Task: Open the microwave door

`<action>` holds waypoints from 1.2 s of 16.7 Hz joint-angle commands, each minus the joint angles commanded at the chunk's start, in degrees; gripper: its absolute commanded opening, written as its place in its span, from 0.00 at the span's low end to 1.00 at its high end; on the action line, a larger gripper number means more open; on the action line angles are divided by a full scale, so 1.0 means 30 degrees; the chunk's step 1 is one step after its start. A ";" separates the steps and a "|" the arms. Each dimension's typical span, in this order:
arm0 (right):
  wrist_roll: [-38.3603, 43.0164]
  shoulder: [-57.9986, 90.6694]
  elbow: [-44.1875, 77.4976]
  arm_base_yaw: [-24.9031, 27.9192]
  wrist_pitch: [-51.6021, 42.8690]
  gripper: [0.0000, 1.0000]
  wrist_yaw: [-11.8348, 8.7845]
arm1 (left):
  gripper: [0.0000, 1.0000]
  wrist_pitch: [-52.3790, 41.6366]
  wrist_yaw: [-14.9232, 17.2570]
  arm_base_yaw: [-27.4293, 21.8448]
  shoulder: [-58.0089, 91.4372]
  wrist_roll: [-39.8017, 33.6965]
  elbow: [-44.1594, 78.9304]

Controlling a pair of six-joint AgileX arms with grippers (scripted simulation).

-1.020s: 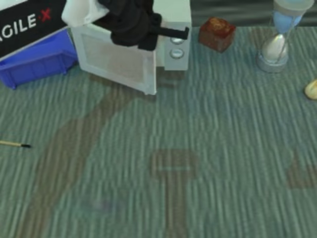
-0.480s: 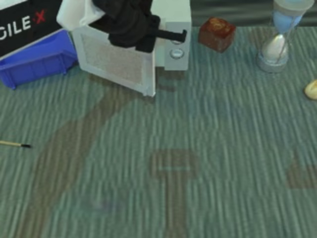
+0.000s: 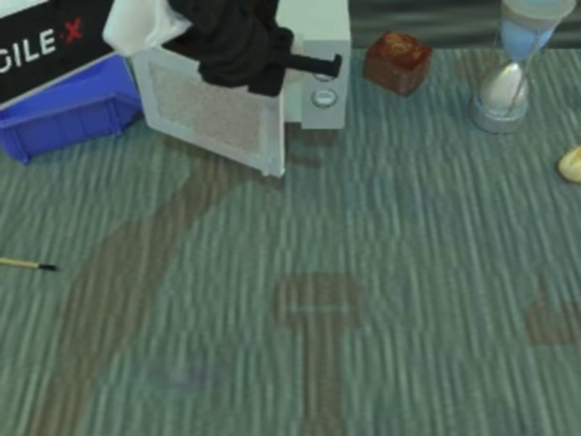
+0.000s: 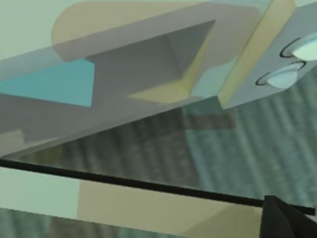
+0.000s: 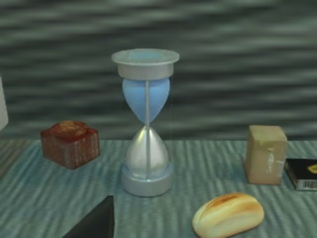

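The pale microwave (image 3: 313, 25) stands at the back of the table, left of centre. Its mesh-windowed microwave door (image 3: 213, 109) is swung partly outward, hinged at the left, with its free edge (image 3: 277, 150) toward the table's middle. Two round knobs (image 3: 324, 86) sit on the narrow panel beside it. My left gripper (image 3: 327, 62) reaches across above the door's top, open, with a finger behind the door. In the left wrist view the door's pale edge (image 4: 124, 203) runs close by one dark finger (image 4: 292, 220), with the open cavity (image 4: 163, 64) beyond. My right gripper is outside the top view; one finger (image 5: 99, 223) shows.
A blue bin (image 3: 64, 113) sits left of the microwave. To its right are a red-brown block (image 3: 397, 61), an hourglass (image 3: 508, 82) and a bread roll (image 3: 572, 163). A matchstick (image 3: 27, 264) lies at the left edge. A tan block (image 5: 266, 153) and a black box (image 5: 302, 173) stand near the roll.
My left arm has drawn slightly leftward, and the door's free edge has swung a little farther out with it. The other objects have not moved.
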 joint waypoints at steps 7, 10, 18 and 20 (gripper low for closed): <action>0.0000 0.0000 0.0000 0.0000 0.0000 1.00 0.0000 | 0.00 0.0000 0.0000 0.0000 0.0000 0.0000 0.0000; 0.0000 0.0000 0.0000 0.0000 0.0000 1.00 0.0000 | 0.00 0.0000 0.0000 0.0000 0.0000 0.0000 0.0000; 0.0000 0.0000 0.0000 0.0000 0.0000 1.00 0.0000 | 0.00 0.0583 0.1068 0.0497 -0.1300 0.1874 -0.1648; 0.0000 0.0000 0.0000 0.0000 0.0000 1.00 0.0000 | 0.00 0.0739 0.1315 0.0592 -0.1441 0.2280 -0.2051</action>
